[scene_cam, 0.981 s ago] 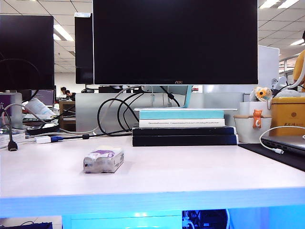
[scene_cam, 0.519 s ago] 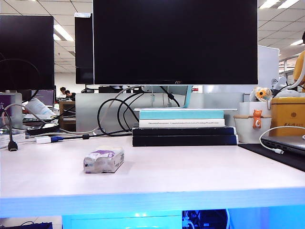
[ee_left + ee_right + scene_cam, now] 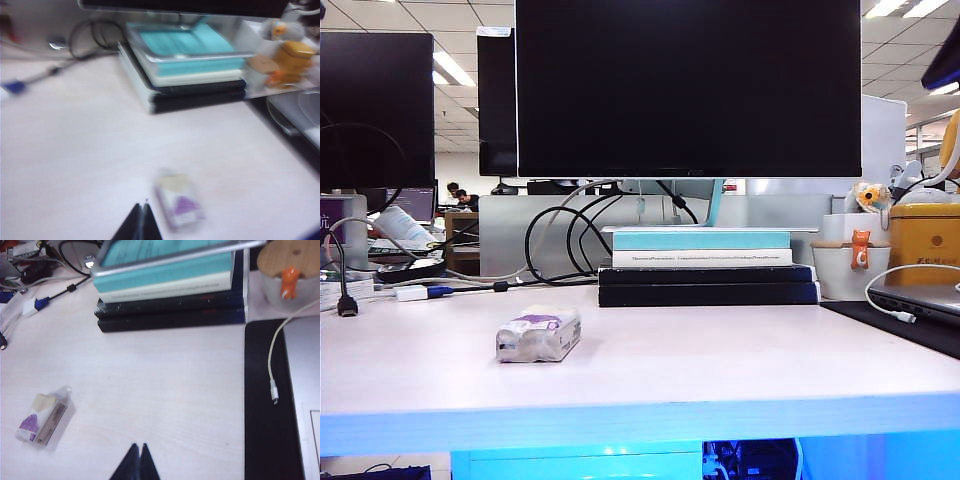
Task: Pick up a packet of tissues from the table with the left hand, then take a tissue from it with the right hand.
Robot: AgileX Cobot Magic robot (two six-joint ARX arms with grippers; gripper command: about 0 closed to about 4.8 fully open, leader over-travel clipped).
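Note:
The packet of tissues (image 3: 538, 334) lies flat on the pale table (image 3: 720, 350), left of the middle, clear plastic with purple print. A cream patch of tissue (image 3: 43, 402) shows at one end of the pack. In the blurred left wrist view my left gripper (image 3: 141, 206) is shut and empty, hovering high above the table, well away from the packet (image 3: 179, 200). My right gripper (image 3: 138, 445) is shut and empty too, over bare table, well apart from the packet (image 3: 42, 419). In the exterior view only a dark piece of the right arm (image 3: 946, 58) shows, in the upper right corner.
A stack of books (image 3: 705, 265) sits under the big monitor (image 3: 688, 90) behind the packet. Black cables (image 3: 560, 240) trail at the back left. On the right are a black mat (image 3: 262, 405) with a laptop (image 3: 920, 300), a white cable (image 3: 274, 355), a cup (image 3: 850, 265) and a yellow box (image 3: 925, 240).
A dark part of the right arm has come into the upper right corner of the exterior view. The packet has not moved.

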